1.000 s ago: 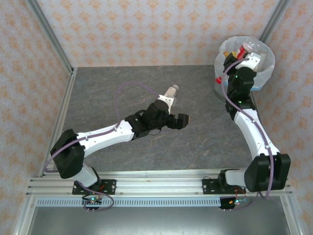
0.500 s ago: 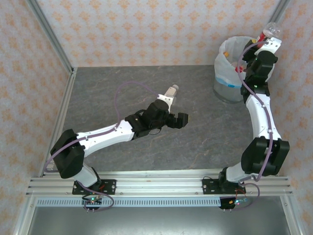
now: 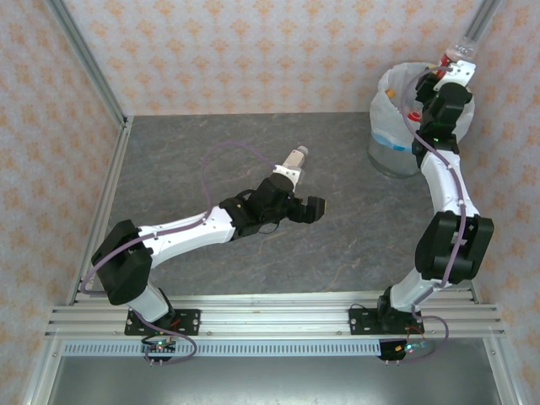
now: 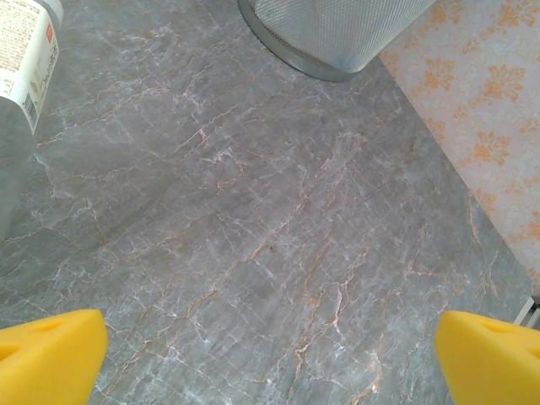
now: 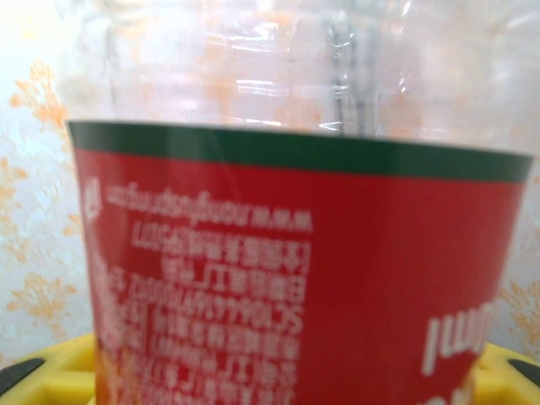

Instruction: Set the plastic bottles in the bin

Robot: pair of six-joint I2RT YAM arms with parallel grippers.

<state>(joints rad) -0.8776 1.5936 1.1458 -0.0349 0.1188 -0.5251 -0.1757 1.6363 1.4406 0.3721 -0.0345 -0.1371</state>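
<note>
A clear plastic bottle with a red label [image 5: 295,287] is gripped in the jaws of the right gripper [image 3: 456,69]. It is held up high. In the top view it is seen by the far rim of the round grey-blue bin [image 3: 390,148], which has a white bag [image 3: 386,84] inside. It cannot be told if the bottle is right over the opening. In the right wrist view a green stripe [image 5: 295,152] is seen along the top of the red label, and yellow pads [image 5: 46,371] are seen at both sides of the bottle. Small red and orange things [image 3: 413,110] are seen in the bin.

The left gripper [image 3: 314,208] is out over the middle of the grey stone worktop [image 4: 278,219], well apart from the bin. Its jaws are wide open and nothing is held between them. A clear plastic bottle with a white label [image 3: 294,160] is seen just beside this gripper — it cannot be told if it stands or lies. In the left wrist view this bottle is at the top left corner and the bottom of the bin is at the top edge.
</note>
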